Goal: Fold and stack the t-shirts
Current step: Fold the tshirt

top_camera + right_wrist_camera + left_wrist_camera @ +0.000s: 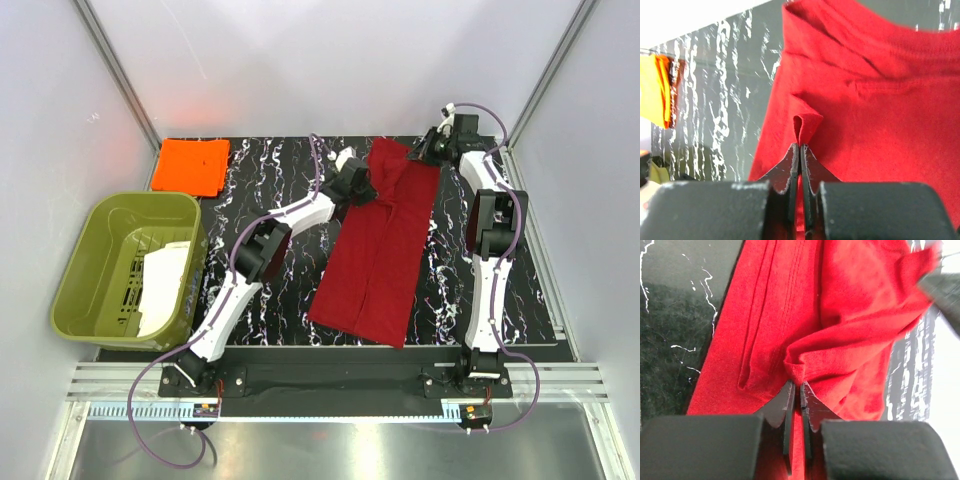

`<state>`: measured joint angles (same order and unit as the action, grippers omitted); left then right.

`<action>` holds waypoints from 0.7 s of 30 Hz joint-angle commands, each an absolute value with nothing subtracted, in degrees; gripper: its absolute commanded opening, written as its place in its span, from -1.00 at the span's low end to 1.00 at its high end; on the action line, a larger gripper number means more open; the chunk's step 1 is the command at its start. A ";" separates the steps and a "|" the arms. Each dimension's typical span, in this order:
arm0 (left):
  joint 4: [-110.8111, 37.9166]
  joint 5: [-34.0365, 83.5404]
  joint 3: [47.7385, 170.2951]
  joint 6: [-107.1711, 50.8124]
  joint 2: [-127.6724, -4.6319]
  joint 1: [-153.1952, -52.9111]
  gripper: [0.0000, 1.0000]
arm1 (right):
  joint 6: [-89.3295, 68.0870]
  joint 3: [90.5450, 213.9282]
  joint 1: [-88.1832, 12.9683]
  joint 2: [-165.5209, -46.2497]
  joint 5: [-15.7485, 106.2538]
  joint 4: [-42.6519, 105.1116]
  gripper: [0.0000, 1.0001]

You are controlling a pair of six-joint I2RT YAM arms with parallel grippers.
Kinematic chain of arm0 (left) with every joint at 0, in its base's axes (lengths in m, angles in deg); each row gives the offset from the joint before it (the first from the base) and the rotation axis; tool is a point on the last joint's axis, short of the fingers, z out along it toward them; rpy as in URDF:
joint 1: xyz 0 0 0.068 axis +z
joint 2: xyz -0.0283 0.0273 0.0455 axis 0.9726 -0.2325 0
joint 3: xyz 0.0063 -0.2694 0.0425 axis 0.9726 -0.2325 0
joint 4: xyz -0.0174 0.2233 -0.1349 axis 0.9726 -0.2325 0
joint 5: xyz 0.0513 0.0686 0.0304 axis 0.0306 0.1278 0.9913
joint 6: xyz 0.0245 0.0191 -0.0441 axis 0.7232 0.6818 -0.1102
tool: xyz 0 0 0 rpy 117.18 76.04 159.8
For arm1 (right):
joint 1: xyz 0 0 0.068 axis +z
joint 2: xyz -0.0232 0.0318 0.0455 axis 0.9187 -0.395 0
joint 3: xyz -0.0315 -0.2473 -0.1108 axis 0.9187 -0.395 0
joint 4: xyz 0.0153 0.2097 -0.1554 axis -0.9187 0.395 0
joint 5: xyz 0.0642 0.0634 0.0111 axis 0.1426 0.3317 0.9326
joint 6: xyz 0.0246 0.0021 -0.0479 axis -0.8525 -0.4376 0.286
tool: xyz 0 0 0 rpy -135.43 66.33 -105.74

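Observation:
A dark crimson red t-shirt [375, 255] lies folded into a long strip down the middle of the black marbled mat. Its far end is bunched up between the two grippers. My left gripper [362, 188] is shut on a fold of the red t-shirt [850, 320] on the left side, short of the far corner. At the far right corner, my right gripper [428, 148] is shut on a pinched loop of the red t-shirt [870, 100]. The orange t-shirt [190, 165] lies folded flat at the mat's far left corner, and shows as an orange t-shirt [657, 90] at the left edge of the right wrist view.
An olive-green plastic tub [90, 265] with white cloth inside stands off the mat's left edge. White walls with metal posts close in the back and sides. The marbled mat [270, 185] lies bare between the orange shirt and the left arm.

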<state>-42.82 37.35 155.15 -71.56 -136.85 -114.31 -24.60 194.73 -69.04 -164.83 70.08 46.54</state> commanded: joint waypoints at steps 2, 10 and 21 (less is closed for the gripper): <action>-41.72 38.90 155.94 -64.77 -132.17 -116.10 -0.85 | -25.78 201.13 -69.02 -166.74 68.29 47.94 -0.88; -42.07 41.27 155.50 -55.10 -129.09 -119.97 -0.72 | -27.45 205.98 -69.63 -169.74 68.29 51.99 -0.88; -42.68 41.28 158.57 -48.33 -129.87 -122.87 -0.48 | -27.63 205.89 -71.21 -170.09 69.95 53.40 -0.87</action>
<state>-43.30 40.76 155.32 -51.08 -131.80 -123.34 -27.27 203.58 -70.42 -170.60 69.64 53.31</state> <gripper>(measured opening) 0.255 0.066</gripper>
